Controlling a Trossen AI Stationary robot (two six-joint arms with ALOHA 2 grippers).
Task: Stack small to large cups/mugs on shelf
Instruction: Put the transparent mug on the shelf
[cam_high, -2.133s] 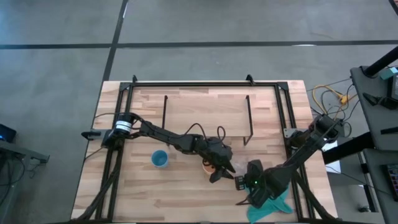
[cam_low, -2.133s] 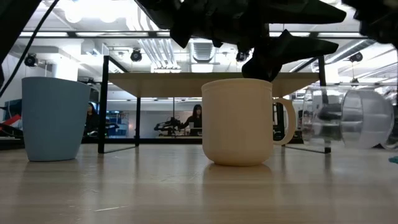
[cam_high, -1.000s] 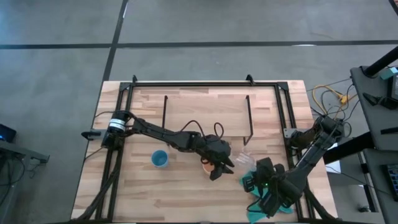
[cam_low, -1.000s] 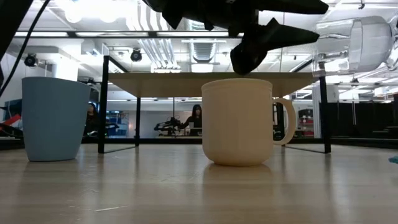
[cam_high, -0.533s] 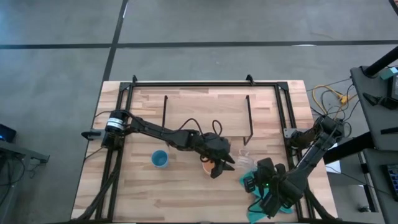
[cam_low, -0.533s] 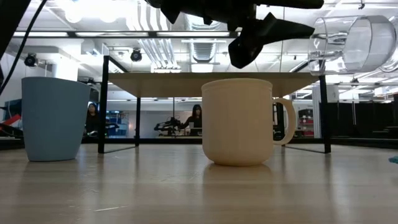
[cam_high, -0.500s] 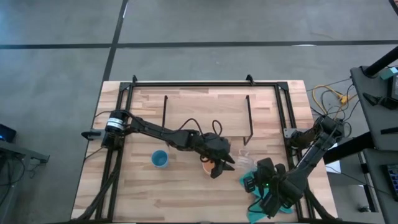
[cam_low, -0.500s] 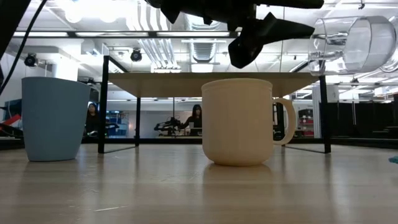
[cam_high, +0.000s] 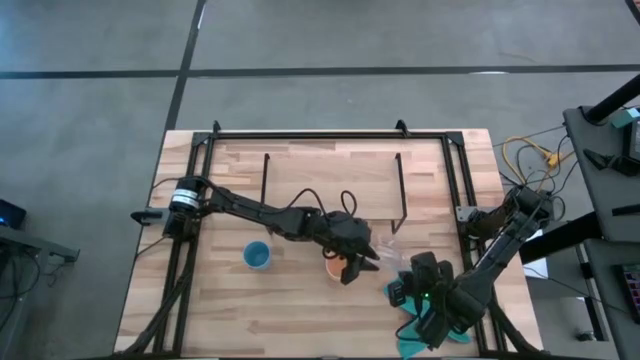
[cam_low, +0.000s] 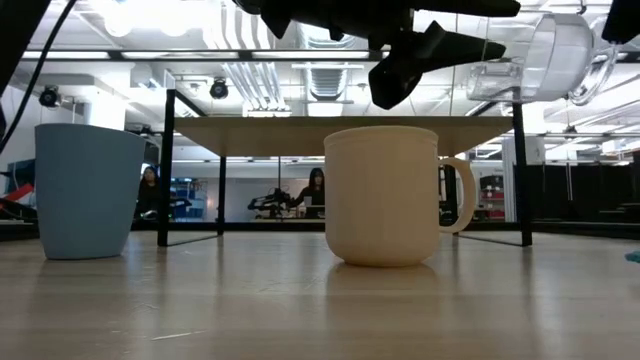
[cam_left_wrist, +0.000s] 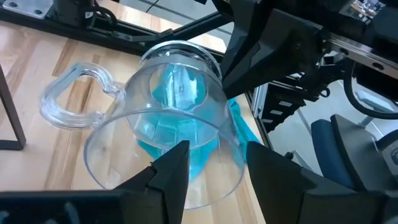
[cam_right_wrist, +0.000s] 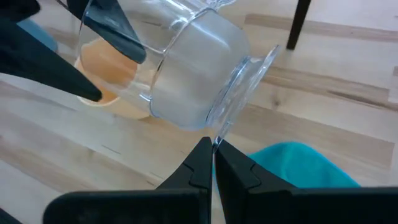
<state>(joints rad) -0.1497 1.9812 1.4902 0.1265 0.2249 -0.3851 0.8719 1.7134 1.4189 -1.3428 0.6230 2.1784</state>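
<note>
The right claw (cam_right_wrist: 212, 152) pinches the glass cup (cam_low: 545, 55) by its base rim, upper right in the low view. It looks fragile and slippery. The left claw (cam_left_wrist: 214, 162), spread, waits at its mouth.

The left arm (cam_high: 262, 214) was long, thin and black, with a white band near its base at the picture's left side and a black cable looping over it near the middle. The right arm (cam_high: 490, 256) was black too, with a tiny green light at the picture's lower right. Its fingers (cam_right_wrist: 199, 163) were dark, flat and pointed.
</note>
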